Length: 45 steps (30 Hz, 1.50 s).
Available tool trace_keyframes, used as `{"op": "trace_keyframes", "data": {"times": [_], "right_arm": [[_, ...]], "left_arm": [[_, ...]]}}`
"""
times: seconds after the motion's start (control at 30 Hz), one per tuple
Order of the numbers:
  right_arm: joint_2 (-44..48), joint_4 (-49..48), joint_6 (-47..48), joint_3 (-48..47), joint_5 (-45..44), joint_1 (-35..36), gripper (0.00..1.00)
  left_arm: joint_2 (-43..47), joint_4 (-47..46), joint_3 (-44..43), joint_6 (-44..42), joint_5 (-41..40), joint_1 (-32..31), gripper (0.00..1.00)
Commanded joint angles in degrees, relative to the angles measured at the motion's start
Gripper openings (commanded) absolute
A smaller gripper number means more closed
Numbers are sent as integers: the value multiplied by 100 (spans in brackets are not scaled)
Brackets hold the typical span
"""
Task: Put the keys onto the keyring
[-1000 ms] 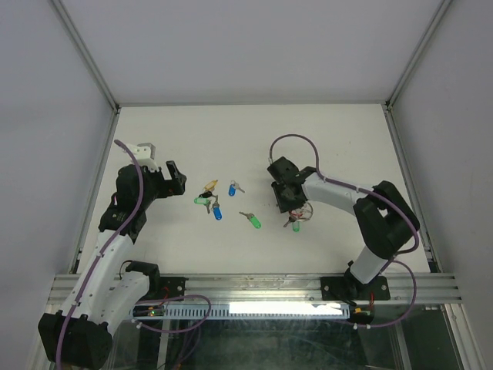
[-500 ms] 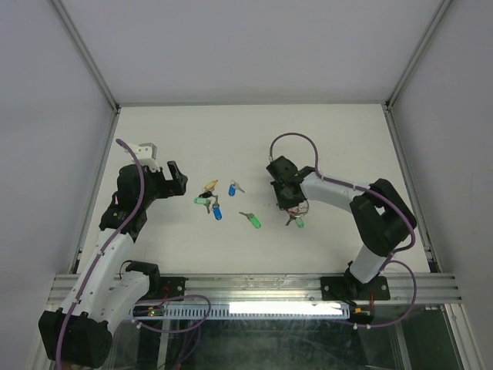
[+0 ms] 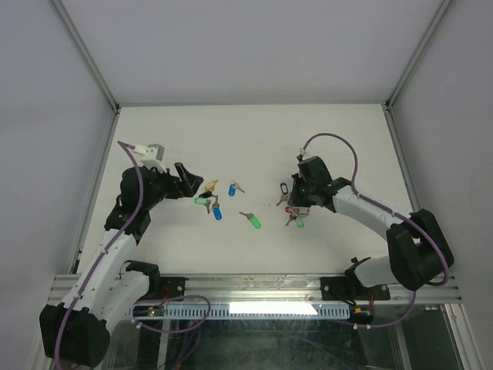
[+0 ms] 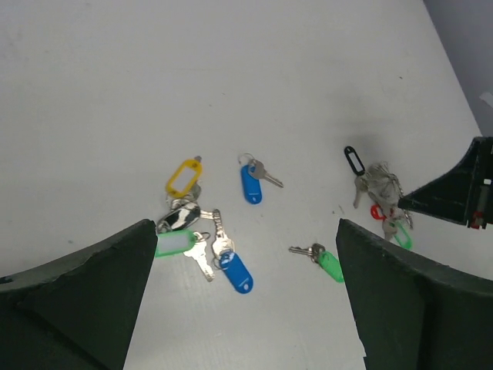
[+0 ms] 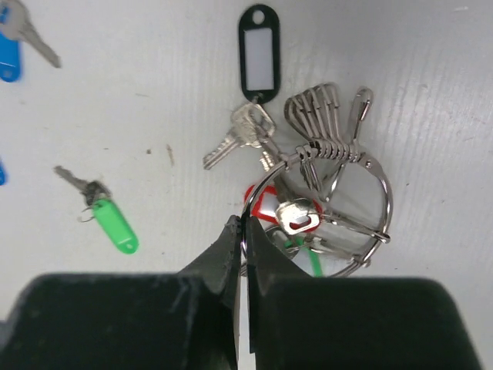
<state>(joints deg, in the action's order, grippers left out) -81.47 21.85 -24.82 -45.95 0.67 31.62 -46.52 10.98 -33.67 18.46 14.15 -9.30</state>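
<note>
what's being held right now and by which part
The right gripper holds the keyring, jaws shut on the bare wire of the ring itself. The left gripper is open and holds nothing.

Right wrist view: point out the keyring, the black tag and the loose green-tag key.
keyring [image 5: 388, 204], right wrist view, right arc of the wire.
black tag [image 5: 258, 55], right wrist view, its white label window.
green-tag key [image 5: 115, 224], right wrist view, the green plastic tag.

Lab rig: alu frame, white encl. walls, tabletop
</note>
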Motion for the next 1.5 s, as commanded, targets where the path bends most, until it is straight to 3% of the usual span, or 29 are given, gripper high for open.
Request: {"op": "trace_keyframes", "data": {"times": [0.0,0.17,0.3,0.43,0.63,1.0,1.3,1.47], "right_arm": [[621,-1004,-730,297,621,-156,0],[1072,-1570,-1428,702,755,-281,0],[1393,-1990,-2004,1094,733,-385,0],[1593,-2195,-2473,1378,660,-504,0],[1837,-2503,-3374,1741,747,-704,0],[2328,-2578,-4140,2032,554,-797,0],[2448,-2618,-4298,2091,578,-832,0],[2481,-2655,-4335,2100,612,-841,0]], "left_arm": [[62,-1231,329,689,622,-446,99],[-416,-1729,367,782,51,-1455,99],[-1105,-2795,447,869,-202,-2287,94],[-1975,-3385,189,336,-786,-3151,91],[-3150,-4066,-327,-206,-1089,-3945,88],[-4855,-4398,-1463,-419,-1195,-4508,73],[-5343,-4366,-1806,-352,-1117,-4705,64],[-5502,-4202,-1919,-352,-1125,-4739,52]]}}
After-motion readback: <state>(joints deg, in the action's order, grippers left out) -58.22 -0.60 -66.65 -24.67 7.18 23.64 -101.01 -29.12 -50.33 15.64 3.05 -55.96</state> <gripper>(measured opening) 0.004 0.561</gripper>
